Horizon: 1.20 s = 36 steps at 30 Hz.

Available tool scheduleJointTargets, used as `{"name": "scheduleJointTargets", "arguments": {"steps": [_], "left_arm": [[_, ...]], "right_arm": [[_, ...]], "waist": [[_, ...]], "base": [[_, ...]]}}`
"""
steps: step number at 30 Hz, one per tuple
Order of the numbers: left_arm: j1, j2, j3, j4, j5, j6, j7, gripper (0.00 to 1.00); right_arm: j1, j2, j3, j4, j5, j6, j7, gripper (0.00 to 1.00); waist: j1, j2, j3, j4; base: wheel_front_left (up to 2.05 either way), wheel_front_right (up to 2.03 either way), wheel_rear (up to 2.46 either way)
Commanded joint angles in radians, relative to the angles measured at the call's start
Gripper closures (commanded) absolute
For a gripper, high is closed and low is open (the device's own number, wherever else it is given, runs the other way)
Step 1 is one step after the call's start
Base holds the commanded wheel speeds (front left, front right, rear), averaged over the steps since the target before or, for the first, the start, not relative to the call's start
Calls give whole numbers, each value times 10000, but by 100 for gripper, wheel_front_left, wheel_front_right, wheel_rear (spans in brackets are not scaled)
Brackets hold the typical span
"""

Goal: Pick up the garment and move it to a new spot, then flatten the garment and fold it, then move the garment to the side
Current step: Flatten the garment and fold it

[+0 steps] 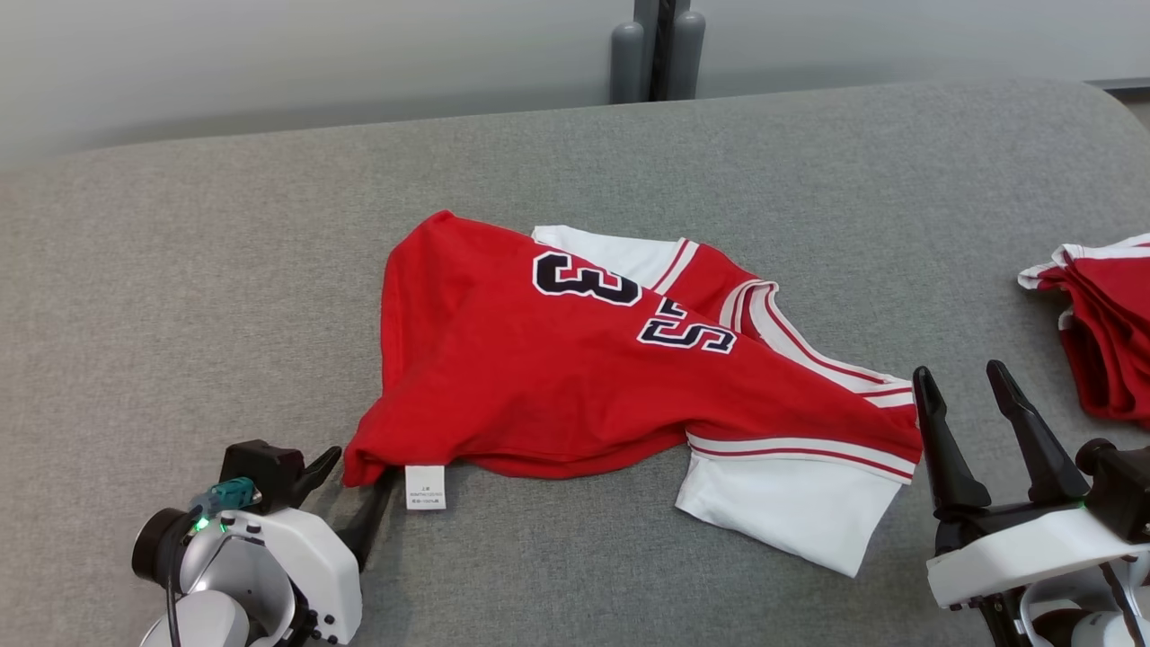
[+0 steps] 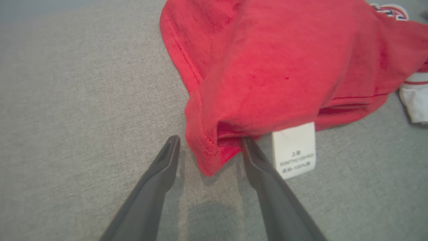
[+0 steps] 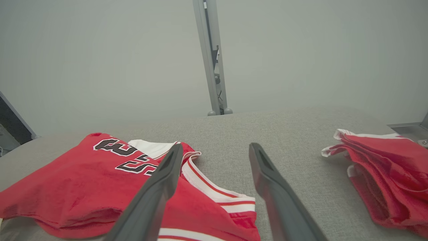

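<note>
Left tool (image 2: pixel 210 140) stood released astride the near corner of the red garment (image 1: pixel 557 377), which lay crumpled on the bench (image 1: pixel 180 270). Right tool (image 1: pixel 958 370) was released too, beside the sleeve (image 1: pixel 791 503). Flattening, folding and moving aside all seemed left to do.

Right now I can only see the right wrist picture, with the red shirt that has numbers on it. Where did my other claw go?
Observer: Your left claw is open, down at the near left corner of the crumpled red and white fabric jersey. That corner lies between its two dark fingers, not pinched.
Operator: Is anything poking out there that I could grab by mistake?
Observer: Yes. A small white rectangular cloth label with printed writing sticks out from under the red hem, right beside one finger.
</note>
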Motion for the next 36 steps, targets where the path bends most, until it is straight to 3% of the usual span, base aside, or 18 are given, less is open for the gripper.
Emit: {"name": "scheduleJointTargets", "arguments": {"steps": [1,11,26,27,29,30,36], "left_arm": [[-266,70,2,160,-21,-115,-147,100],[-474,163,-84,193,-7,-184,-297,100],[-613,236,-171,-48,55,-40,-401,100],[-615,246,-162,-54,60,-26,-423,100],[-611,256,-126,-85,63,41,-506,100],[-612,255,-99,-125,63,75,-575,100],[-718,433,151,-799,113,419,-752,100]], "right_arm": [[-125,-33,-9,91,88,0,-117,0],[537,-30,-146,632,73,0,220,0],[526,4,1747,4069,934,2,411,0],[486,19,1888,4208,1053,11,442,10],[376,30,2017,4361,1188,12,408,95],[317,34,2065,4330,1299,12,330,100],[-237,-319,1580,3122,1557,5,-392,100]], "waist": [[0,-1,114,-119],[0,-1,238,-58],[0,-1,375,177],[0,-1,375,181],[0,-1,378,183],[0,-1,372,186],[0,-1,311,147]], "base": [[0,0,0],[0,0,0],[0,0,0],[0,0,0],[0,0,0],[0,0,0],[0,0,0]]}}
